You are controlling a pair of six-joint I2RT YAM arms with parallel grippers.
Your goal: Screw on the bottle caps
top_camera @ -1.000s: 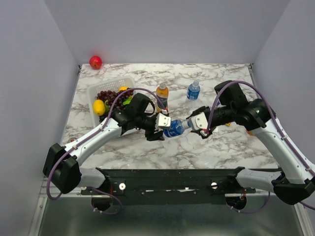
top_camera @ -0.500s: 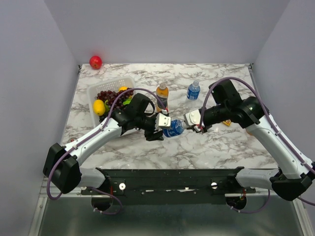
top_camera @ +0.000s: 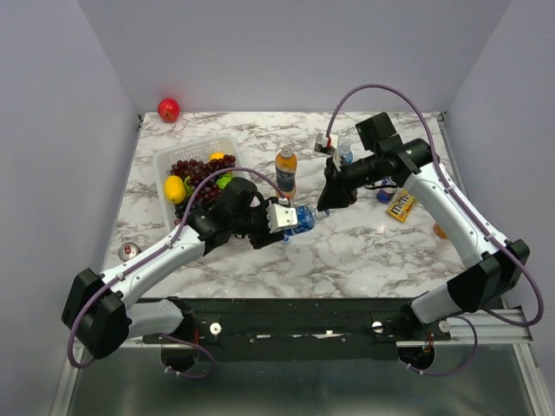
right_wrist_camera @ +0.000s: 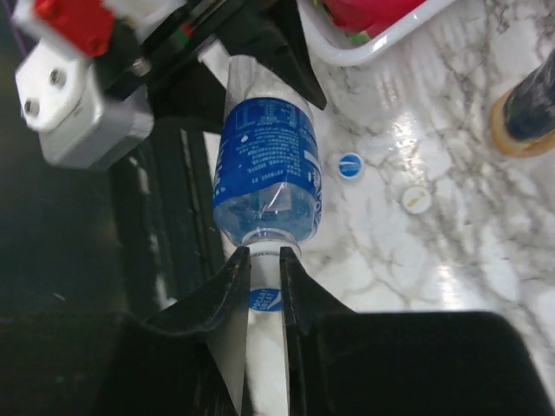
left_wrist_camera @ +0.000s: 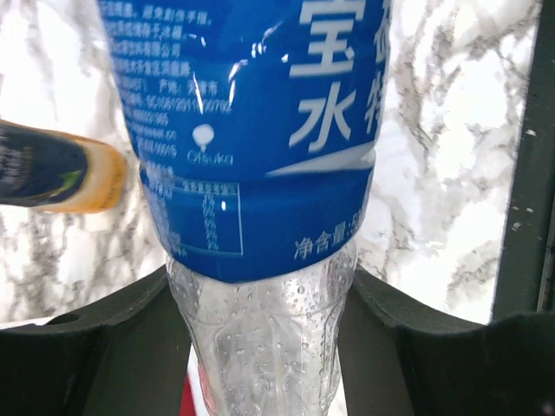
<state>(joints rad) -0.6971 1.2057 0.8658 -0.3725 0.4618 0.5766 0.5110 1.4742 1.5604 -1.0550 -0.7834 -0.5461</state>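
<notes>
Blue-label bottle: up off the table, lying on its side in the air between the two grippers. Its neck aims at the right one.
Table: white marble.
Basket: white, at the far left, with grapes and a lemon in it.
Left gripper: part way open. Its two black fingers squeeze the bottom part of the Blue-label bottle, one on each side.
Right gripper: closed down to a thin gap, holding nothing between its fingers. Its tips are right at the bottle's neck. I cannot tell if they touch it.
Orange bottle: standing up, just behind the held bottle, near the basket.
Second blue-label bottle: standing at the back, partly hidden by the right arm.
Candy bag: yellow, flat, beside the right arm.
Apple: red, at the far back left corner.
Loose blue cap: flat on the table beside the held bottle, on the orange bottle's side.
Pale cap: flat on the table, near the Loose blue cap, apart from both grippers.
</notes>
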